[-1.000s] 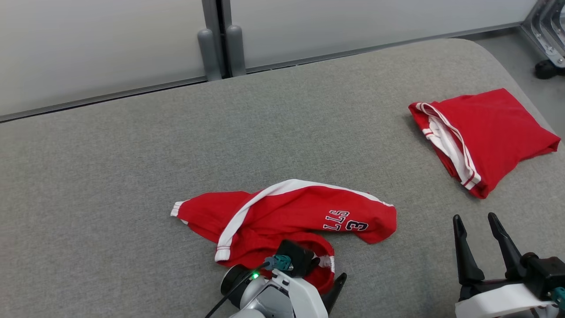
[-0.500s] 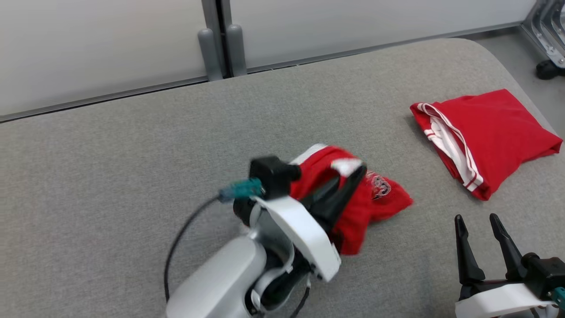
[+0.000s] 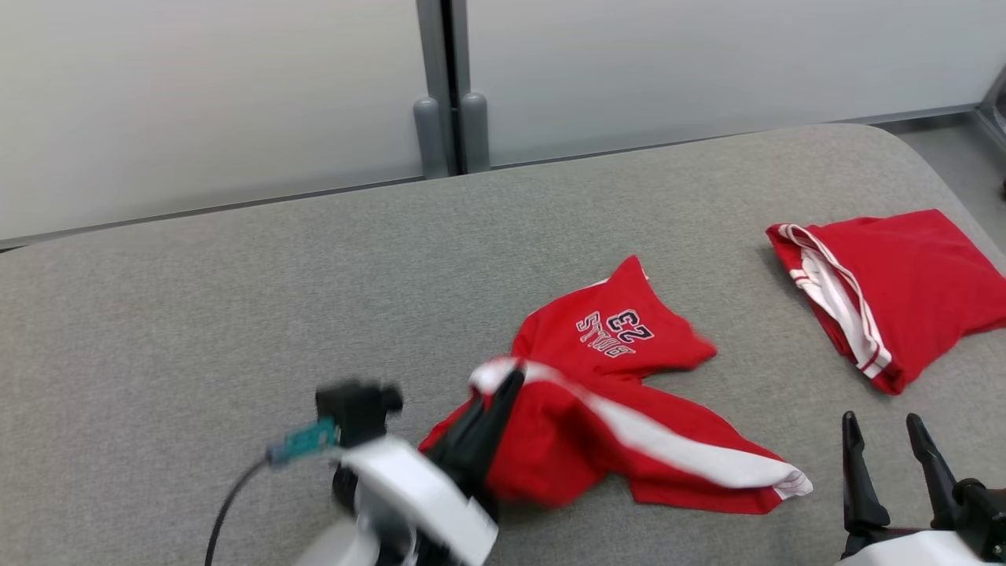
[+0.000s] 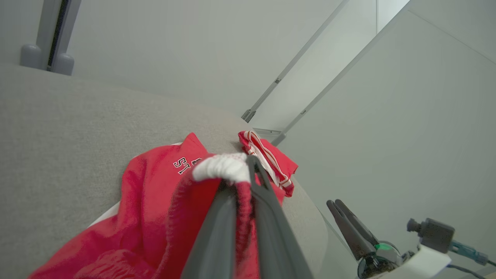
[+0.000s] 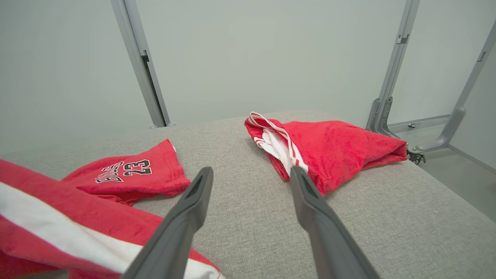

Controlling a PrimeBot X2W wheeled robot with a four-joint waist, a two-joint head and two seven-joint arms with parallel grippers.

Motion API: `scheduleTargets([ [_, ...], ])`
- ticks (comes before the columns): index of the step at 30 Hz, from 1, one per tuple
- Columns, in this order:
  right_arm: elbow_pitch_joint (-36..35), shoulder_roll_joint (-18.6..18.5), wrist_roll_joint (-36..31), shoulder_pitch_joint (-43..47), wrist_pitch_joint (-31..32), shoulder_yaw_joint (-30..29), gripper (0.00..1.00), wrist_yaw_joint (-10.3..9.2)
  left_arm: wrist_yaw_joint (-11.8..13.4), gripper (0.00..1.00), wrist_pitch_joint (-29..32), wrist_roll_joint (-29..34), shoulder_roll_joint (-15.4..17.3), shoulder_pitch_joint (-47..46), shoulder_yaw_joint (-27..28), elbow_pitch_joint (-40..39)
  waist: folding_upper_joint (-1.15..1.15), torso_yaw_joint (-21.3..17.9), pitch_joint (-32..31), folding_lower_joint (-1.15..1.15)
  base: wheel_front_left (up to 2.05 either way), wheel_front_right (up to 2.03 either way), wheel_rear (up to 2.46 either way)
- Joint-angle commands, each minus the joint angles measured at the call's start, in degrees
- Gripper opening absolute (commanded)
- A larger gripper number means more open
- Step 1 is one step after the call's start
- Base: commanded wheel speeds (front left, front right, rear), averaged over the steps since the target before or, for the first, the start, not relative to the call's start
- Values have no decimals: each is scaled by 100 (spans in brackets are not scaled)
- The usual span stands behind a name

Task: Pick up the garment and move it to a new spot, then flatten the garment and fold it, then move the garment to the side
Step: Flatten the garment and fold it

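Left gripper [image 3: 503,385] pinched shut on the garment [image 3: 621,338] by its white hem, cloth sprawled ahead and right of its fingertips; right gripper [image 3: 881,420] gaped empty. Smart play, I'd say, was lifting higher so nothing dragged or bunched

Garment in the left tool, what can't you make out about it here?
Head view: motion blur smears the left tool and the garment beside it.
Left wrist view: the white hem and the tool's fingers hide most of the lettering.
Right wrist view: the left edge cuts the garment off.
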Motion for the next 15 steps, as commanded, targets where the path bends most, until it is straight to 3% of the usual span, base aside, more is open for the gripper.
scheduleTargets([
  [1,-7,-40,34,60,-27,-21,100,1,-56,0,-73,8,85,227,-61,82,0,65,-18,0,0,0,0],
  [8,-20,-87,7,298,-27,-231,100,1,-313,0,-395,-263,426,1619,-366,153,0,409,-113,0,0,0,0],
  [12,5,-146,-16,386,-27,-313,100,1,-372,0,-477,-227,583,1949,-519,137,0,627,-229,0,0,0,0],
  [13,17,-168,-28,405,-27,-311,100,1,-379,4,-545,-248,573,1990,-513,139,0,675,-258,0,0,0,0],
  [14,29,-187,-30,416,-27,-304,100,1,-393,31,-626,-267,562,2032,-491,152,0,710,-284,0,0,0,0],
  [15,36,-212,-37,420,-27,-288,100,1,-399,86,-702,-260,561,2058,-466,180,0,739,-311,0,0,0,0],
])
